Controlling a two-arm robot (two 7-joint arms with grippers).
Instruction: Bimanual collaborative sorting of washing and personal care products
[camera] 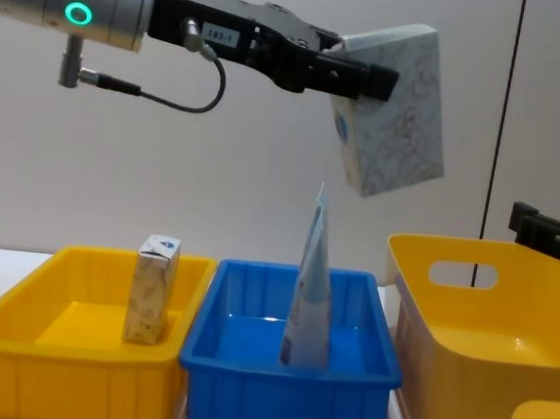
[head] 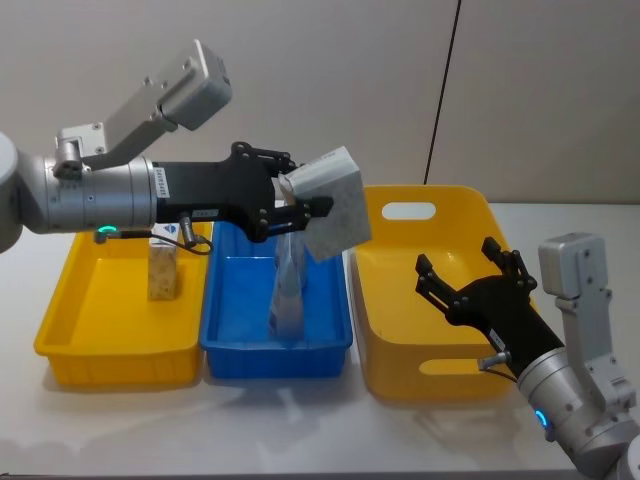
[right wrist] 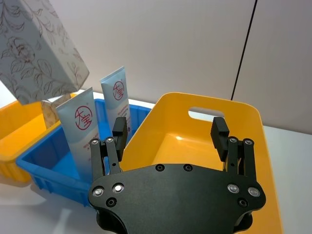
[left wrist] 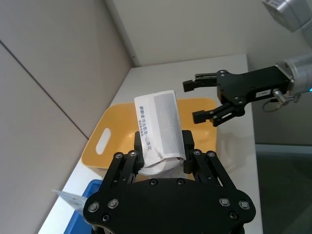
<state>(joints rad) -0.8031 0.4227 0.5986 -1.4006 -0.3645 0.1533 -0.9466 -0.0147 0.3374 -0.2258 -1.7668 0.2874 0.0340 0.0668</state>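
Left gripper (head: 300, 200) is pinching the box (head: 335, 205) by one end, fingers clamped on its two sides. The box is in the air and tilted, free end pointing right and down. It hangs high over the right end of the blue bin (head: 275, 350), close to the left wall of the right bin (head: 400, 385), touching neither. From the chest it sits well above both rims, blue diamond mark on the face turned down and left.

Right gripper (head: 460, 265) has its fingers spread wide and empty. It hovers over the near-right part of the right bin, pointing left toward the box, well apart from it. In the left wrist view the right gripper (left wrist: 192, 101) is beyond the box (left wrist: 158, 126), a clear gap between them.

Two tubes (right wrist: 80, 131) stand upright in the blue bin, caps down, leaning a little. A carton (head: 163, 270) stands upright in the left bin (head: 115, 365), at its right side. All three bins sit side by side on the table (head: 300, 430).
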